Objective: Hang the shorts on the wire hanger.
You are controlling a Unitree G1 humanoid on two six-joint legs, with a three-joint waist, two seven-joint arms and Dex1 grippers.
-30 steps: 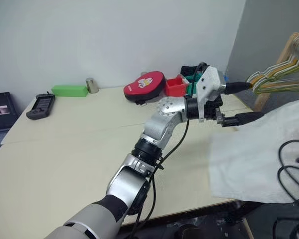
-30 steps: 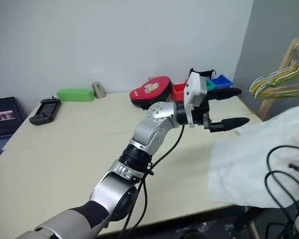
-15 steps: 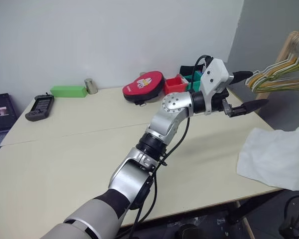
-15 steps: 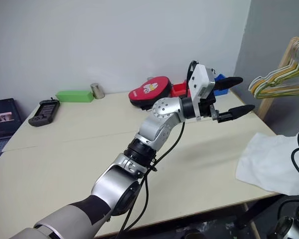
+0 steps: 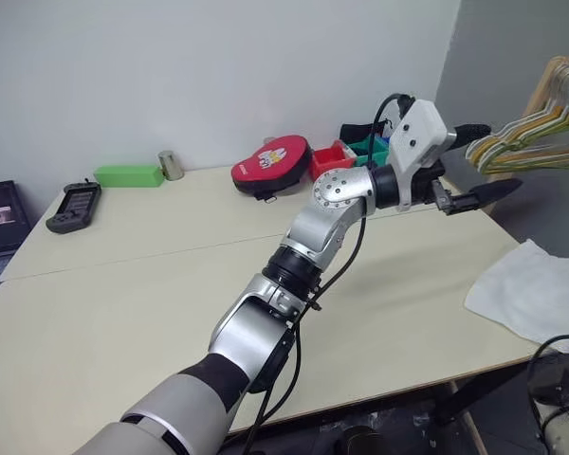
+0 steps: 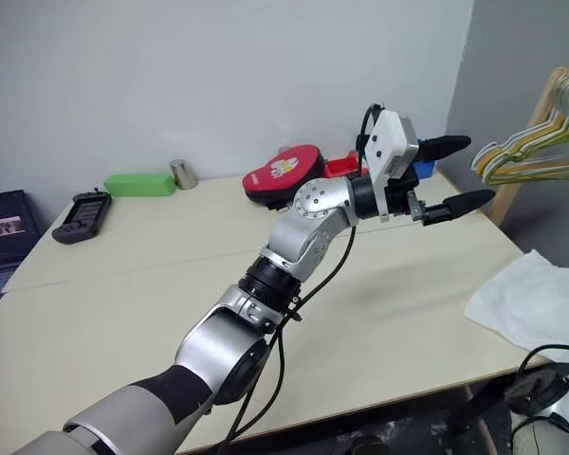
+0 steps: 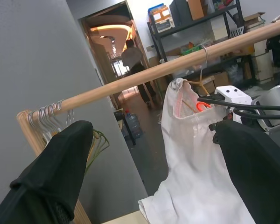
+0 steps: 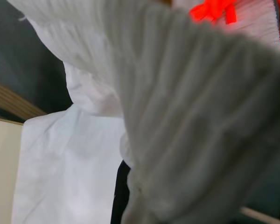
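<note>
While the left arm reaches out over the table, its left pincer is spread wide and has nothing in it. It has gone up a little since a second ago and points at the bunch of coloured hangers on the right.

The big change is the shorts. A second ago the white cloth lay over a large part of the table's right corner. Now just one end rests on the table edge, and the rest has been pulled up and off to the right. From the left wrist, the shorts hang down long and white below the wooden rod, with the pink band and the little orange cord at the top.

The right pincer is pressed together. Cloth is bunched all around it, so it looks like it is pinching the shorts and lifting them.

The wire hanger hangs by its hook on the wooden rod, right above the top of the shorts. I cannot tell if the cloth is on the wire yet.

I think the lifting part is nearly done. Next, the shorts must go over the wire, and the empty left pincer may have to help, because the cloth is much wider than the hanger and could slide off.
</note>
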